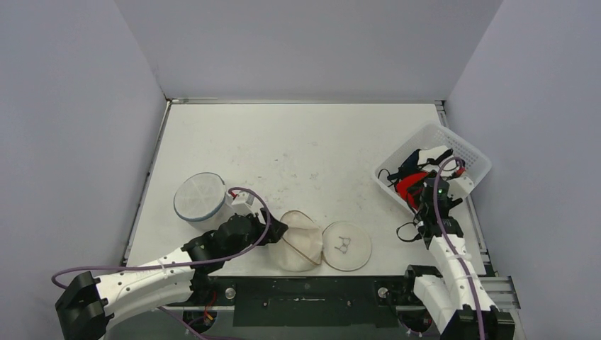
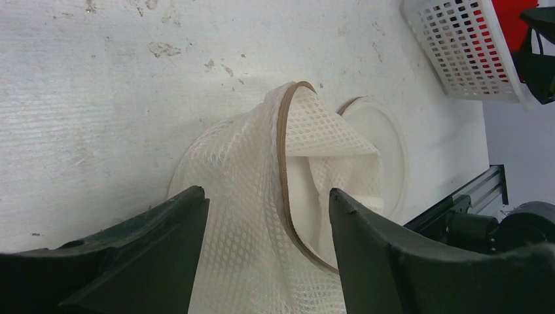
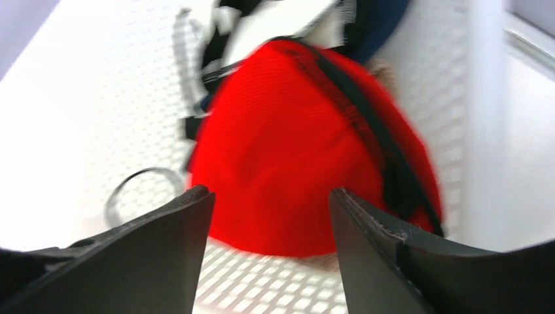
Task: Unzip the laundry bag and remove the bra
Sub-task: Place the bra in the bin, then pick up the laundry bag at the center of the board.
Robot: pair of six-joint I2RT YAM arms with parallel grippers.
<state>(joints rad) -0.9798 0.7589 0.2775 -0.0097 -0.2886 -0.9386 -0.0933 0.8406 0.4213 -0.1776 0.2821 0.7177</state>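
Observation:
The laundry bag (image 1: 300, 241) is a white mesh pouch with a tan zipper edge. It lies unzipped near the table's front, its round flap (image 1: 347, 246) spread to the right. My left gripper (image 1: 277, 231) is at the bag's left side. In the left wrist view it (image 2: 265, 193) is open, with the raised mesh wall of the bag (image 2: 262, 216) between its fingers. A red bra (image 1: 408, 185) with black straps lies in the white basket (image 1: 469, 153). My right gripper (image 1: 424, 191) hangs just above it. In the right wrist view it (image 3: 269, 191) is open over the red bra (image 3: 294, 144), holding nothing.
A second round mesh bag (image 1: 200, 196), zipped, sits just beyond my left arm. The basket also holds dark blue and white garments (image 1: 425, 157). It stands at the table's right edge, by the right wall. The basket's corner (image 2: 458, 52) shows in the left wrist view.

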